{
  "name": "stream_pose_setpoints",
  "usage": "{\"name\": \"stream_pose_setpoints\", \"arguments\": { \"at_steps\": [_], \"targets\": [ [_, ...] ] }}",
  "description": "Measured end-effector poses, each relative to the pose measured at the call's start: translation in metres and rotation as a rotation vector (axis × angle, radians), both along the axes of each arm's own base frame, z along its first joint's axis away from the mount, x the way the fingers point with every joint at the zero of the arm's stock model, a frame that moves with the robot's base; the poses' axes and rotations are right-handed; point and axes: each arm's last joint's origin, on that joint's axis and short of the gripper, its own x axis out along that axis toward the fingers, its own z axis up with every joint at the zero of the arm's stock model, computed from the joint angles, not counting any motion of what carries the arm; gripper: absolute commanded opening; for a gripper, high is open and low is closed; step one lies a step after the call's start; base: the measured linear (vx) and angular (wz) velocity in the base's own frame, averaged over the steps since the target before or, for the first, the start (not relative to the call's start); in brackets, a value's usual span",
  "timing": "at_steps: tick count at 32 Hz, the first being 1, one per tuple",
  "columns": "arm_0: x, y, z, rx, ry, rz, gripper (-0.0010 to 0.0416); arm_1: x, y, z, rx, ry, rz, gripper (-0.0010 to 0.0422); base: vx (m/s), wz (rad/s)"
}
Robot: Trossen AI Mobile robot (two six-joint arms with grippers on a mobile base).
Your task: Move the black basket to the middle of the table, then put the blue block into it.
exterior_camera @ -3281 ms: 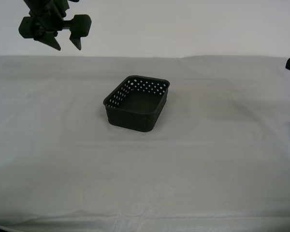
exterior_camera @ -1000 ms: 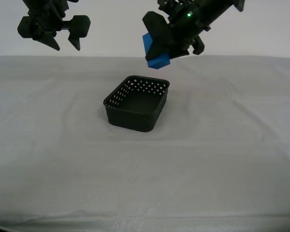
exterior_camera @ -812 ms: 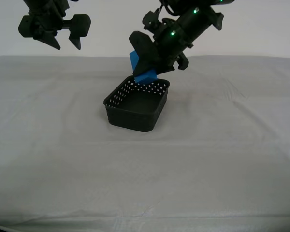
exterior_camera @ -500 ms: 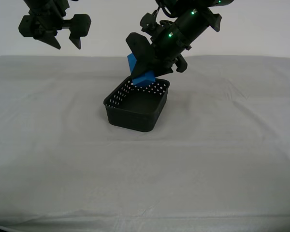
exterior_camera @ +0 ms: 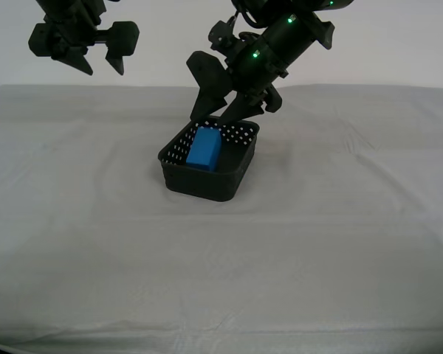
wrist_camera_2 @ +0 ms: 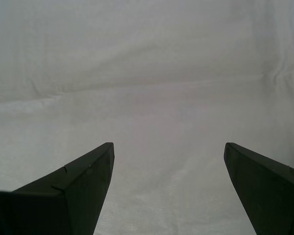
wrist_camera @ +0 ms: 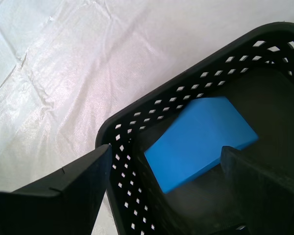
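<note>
While my first gripper (exterior_camera: 223, 110) hangs over the far rim of the black basket (exterior_camera: 207, 180) with fingers spread and holding nothing, the blue block (exterior_camera: 204, 148) sits inside the basket, tilted, leaning toward one perforated wall. Block is bright blue, plain-faced, rectangular, clearly smaller than the basket (wrist_camera: 137, 191); in the first wrist view the block (wrist_camera: 198, 139) shows between the fingers (wrist_camera: 73, 191), apart from them. Basket sits mid surface (exterior_camera: 340, 236), a pale wrinkled cloth. My second gripper (exterior_camera: 88, 55) is raised at the exterior view's left, fingers (wrist_camera_2: 78, 188) apart, empty
</note>
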Motion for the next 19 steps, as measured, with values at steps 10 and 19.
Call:
{"name": "stream_pose_setpoints", "arguments": {
  "at_steps": [10,19],
  "targets": [
    [-0.0001,0.0001,0.0000,0.000,0.001,0.000,0.0363,-0.0001,0.0000,-0.0001,0.000,0.000,0.000,0.0307,0.000,0.000],
    [-0.0001,0.0001,0.0000,0.000,0.001,0.000,0.0374,0.0000,0.0000,0.0000,0.000,0.000,0.000,0.0307,0.000,0.000]
  ]
}}
